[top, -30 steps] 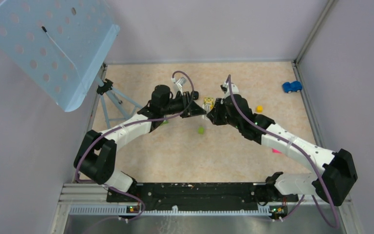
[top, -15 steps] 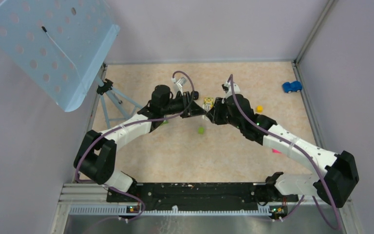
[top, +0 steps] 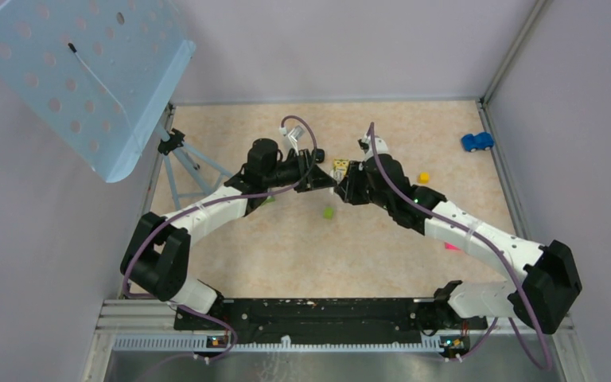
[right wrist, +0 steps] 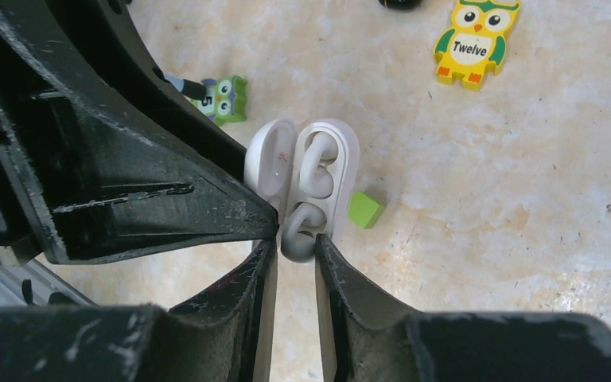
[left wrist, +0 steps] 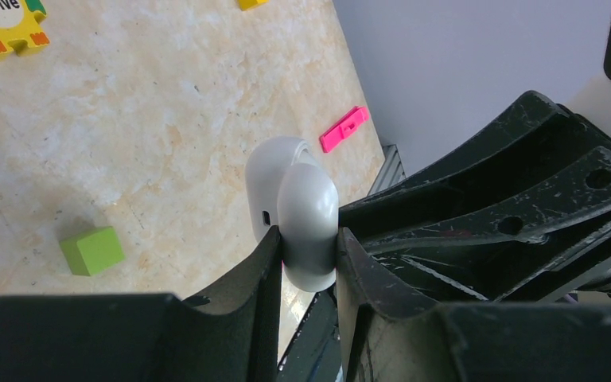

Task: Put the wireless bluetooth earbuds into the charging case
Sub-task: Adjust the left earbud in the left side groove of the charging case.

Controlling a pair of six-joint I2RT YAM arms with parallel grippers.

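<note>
My left gripper (left wrist: 306, 239) is shut on the white charging case (left wrist: 302, 199), holding it in the air above the table with its lid open. In the right wrist view the case (right wrist: 344, 159) shows its lid (right wrist: 269, 163) swung left and a light grey hooked earbud (right wrist: 316, 163) seated in the upper slot. A second grey earbud (right wrist: 298, 235) sits at the lower slot, between the fingertips of my right gripper (right wrist: 296, 243). Those jaws stand slightly apart, with a thin gap on the left side of the earbud. From above, both grippers (top: 328, 181) (top: 342, 185) meet at mid-table.
A green cube (top: 328, 212) lies just below the grippers. A yellow owl tile (right wrist: 475, 40) and a green owl tile (right wrist: 223, 97) lie nearby. Farther off are a pink piece (top: 450, 247), a yellow cube (top: 424, 177), a blue toy car (top: 476, 142) and a blue perforated board (top: 79, 79) on a tripod.
The right gripper's jaws have parted a little around the lower earbud. Both arms stay almost where they were, the right wrist shifting slightly.
</note>
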